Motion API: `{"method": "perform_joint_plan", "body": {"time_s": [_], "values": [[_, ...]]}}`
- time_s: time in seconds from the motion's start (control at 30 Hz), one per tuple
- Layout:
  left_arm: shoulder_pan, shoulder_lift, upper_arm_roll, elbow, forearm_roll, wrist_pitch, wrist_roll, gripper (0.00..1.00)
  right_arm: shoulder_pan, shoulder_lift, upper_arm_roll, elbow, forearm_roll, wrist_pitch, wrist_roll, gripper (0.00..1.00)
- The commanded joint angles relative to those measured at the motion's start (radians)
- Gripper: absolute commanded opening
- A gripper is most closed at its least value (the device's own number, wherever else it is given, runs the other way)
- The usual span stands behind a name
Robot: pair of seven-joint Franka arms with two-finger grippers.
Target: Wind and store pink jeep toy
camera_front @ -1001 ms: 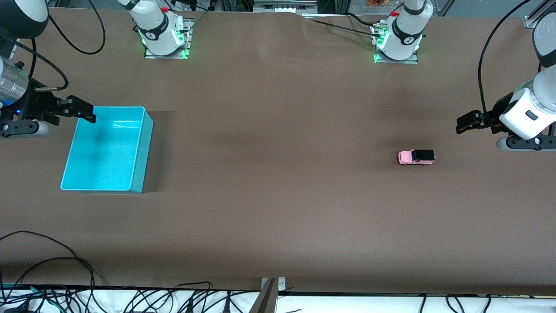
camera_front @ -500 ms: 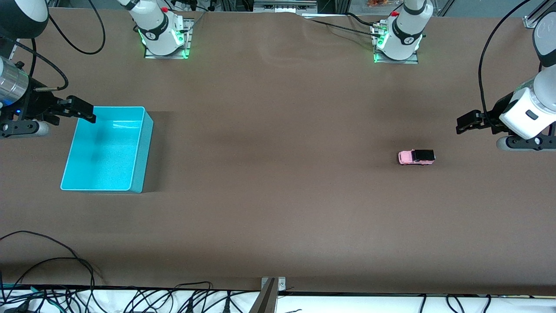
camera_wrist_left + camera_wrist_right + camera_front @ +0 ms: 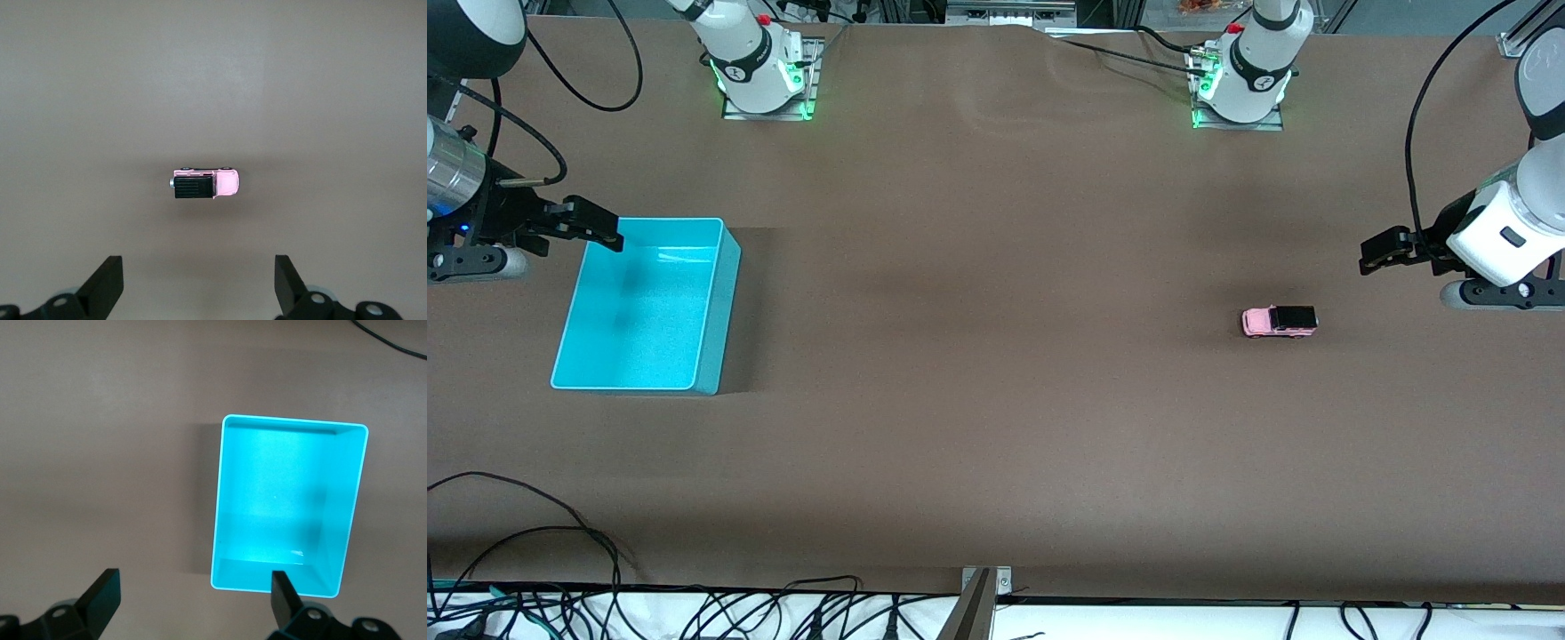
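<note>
No writing is legible on the pink jeep toy [image 3: 1279, 321]; left tool [image 3: 199, 288] and right tool [image 3: 192, 597] both gape, released.

We count one jeep [image 3: 1279, 321], one bin [image 3: 719, 302], and two arms, each with one open tool, on one surface [image 3: 996, 400].

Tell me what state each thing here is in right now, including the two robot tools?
pink jeep toy: upright on its wheels on the table, toward the left arm's end, untouched.
turquoise bin: open-topped, empty, on the table toward the right arm's end.
left tool: open, holding nothing, up in the air by the jeep.
right tool: open, holding nothing, up in the air at the bin's edge.
</note>
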Motion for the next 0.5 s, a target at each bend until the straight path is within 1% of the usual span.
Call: {"method": "perform_joint_plan", "body": {"time_s": [0.0,0.47], "values": [[0.002,0.009,-0.002,0.019,0.01,-0.005,0.022,1.0,-0.002,0.0,0.0,0.017,0.021,-0.018,-0.006,1.0],[0.002,0.012,-0.002,0.03,0.013,-0.004,0.02,1.0,0.003,0.002,0.001,0.013,0.02,-0.018,-0.006,1.0]]}}
